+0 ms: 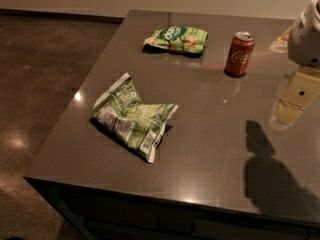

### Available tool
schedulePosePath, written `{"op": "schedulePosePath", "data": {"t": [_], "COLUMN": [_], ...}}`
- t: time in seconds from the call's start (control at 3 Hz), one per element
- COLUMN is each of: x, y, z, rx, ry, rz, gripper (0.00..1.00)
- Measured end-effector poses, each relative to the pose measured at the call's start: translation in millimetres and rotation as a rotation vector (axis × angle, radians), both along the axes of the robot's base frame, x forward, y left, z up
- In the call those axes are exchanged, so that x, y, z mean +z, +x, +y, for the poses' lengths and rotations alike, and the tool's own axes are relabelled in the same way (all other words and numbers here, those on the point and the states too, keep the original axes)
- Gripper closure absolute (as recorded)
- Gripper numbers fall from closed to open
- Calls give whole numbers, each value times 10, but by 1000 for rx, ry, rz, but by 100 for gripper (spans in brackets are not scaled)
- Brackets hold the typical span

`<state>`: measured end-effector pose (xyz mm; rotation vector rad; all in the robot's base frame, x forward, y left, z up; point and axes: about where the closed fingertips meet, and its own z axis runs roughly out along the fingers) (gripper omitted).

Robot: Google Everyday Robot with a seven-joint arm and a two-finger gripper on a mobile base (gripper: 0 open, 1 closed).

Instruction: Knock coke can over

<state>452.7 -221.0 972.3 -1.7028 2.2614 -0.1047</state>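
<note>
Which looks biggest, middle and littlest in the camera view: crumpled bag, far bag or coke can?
1. crumpled bag
2. far bag, though being farther away may shrink it
3. coke can
The gripper is at the right edge, to the right of the can.

Red coke can (239,54) stands upright (silver top up), hand (289,109) well right.
</note>
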Motion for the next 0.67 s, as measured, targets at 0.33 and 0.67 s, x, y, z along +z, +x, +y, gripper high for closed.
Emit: {"op": "schedulePosePath", "data": {"t": [0.33,0.67], "x": [-83,-173], "y": [376,725], "z": [-71,-136], "rx": [-93,-210], "ry": [29,71], "rz": [-14,-37], "gripper": [0,0]}}
